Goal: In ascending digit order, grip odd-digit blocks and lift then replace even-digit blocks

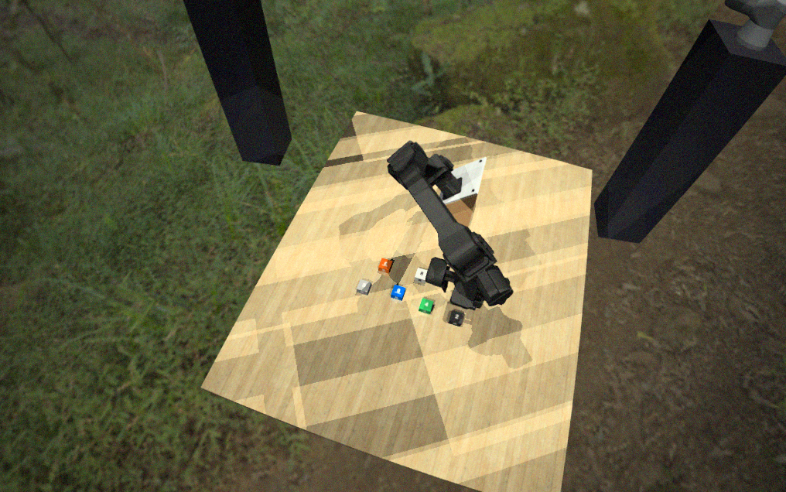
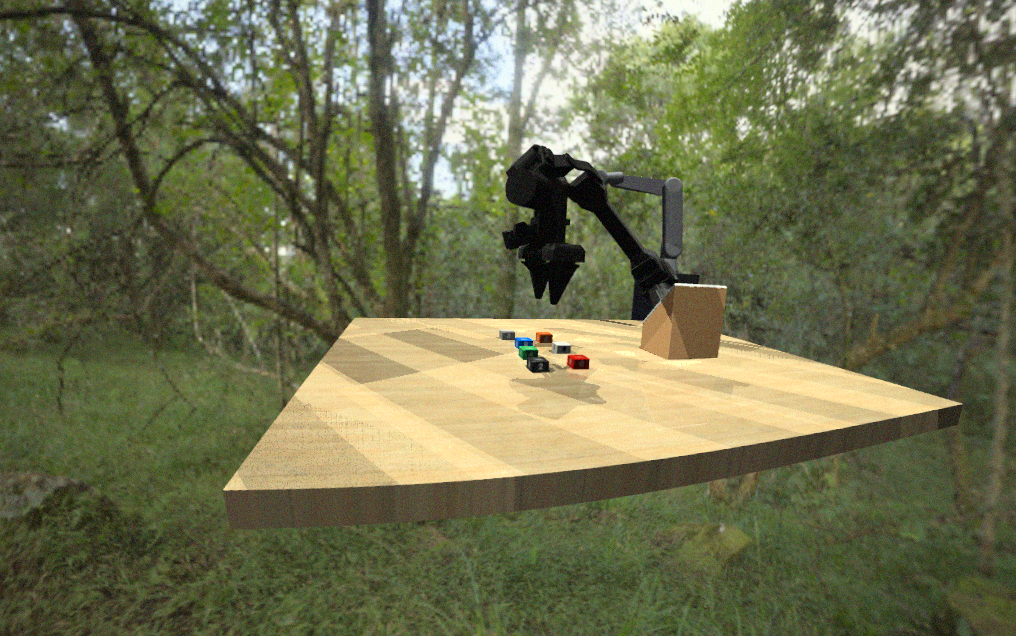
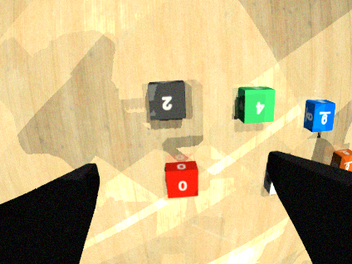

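My gripper (image 2: 547, 300) (image 3: 185, 168) is open and empty, pointing down high above the table. The red block 0 (image 2: 578, 362) (image 3: 182, 180) lies below and between the fingers in the wrist view; the arm hides it in the top view. The black block 2 (image 1: 456, 317) (image 2: 537, 365) (image 3: 167, 100) and green block 4 (image 1: 426, 305) (image 2: 527, 351) (image 3: 256, 105) lie beyond it. The blue block (image 1: 398, 292) (image 2: 523, 342) (image 3: 320, 115) shows a barred digit, apparently an upside-down 6. A finger partly covers the white block (image 1: 421, 275) (image 2: 560, 348) (image 3: 271, 188).
The orange block (image 1: 384, 265) (image 2: 543, 337) (image 3: 343, 161) is cut off at the wrist view's right edge. The grey block (image 1: 363, 286) (image 2: 506, 335) is farthest from the gripper, its digit unclear. A brown wedge-shaped box (image 2: 697, 322) with a white sloping top stands by the arm's base.
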Action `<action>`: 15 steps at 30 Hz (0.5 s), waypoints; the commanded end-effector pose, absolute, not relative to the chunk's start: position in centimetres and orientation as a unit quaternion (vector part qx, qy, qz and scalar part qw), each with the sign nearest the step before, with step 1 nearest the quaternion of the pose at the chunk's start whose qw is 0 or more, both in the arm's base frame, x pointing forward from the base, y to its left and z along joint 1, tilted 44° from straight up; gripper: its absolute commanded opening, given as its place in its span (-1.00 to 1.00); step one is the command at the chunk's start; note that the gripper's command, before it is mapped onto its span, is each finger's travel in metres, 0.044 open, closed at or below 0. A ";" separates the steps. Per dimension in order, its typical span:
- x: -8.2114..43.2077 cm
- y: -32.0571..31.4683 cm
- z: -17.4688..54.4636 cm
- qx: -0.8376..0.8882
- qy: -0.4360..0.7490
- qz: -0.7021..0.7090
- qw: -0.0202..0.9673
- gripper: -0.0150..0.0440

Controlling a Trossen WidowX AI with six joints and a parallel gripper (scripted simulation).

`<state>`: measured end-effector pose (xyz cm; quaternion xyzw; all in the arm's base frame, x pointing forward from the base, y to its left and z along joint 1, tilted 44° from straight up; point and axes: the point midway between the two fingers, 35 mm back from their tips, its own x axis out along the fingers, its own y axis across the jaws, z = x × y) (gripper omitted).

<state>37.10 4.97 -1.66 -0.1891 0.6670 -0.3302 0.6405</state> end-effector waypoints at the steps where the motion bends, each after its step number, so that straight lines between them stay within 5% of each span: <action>1: 37.2 5.0 -1.6 -0.192 0.667 -0.328 0.641 0.86; 15: 30.4 5.1 -2.2 -0.192 0.668 -0.327 0.640 0.86</action>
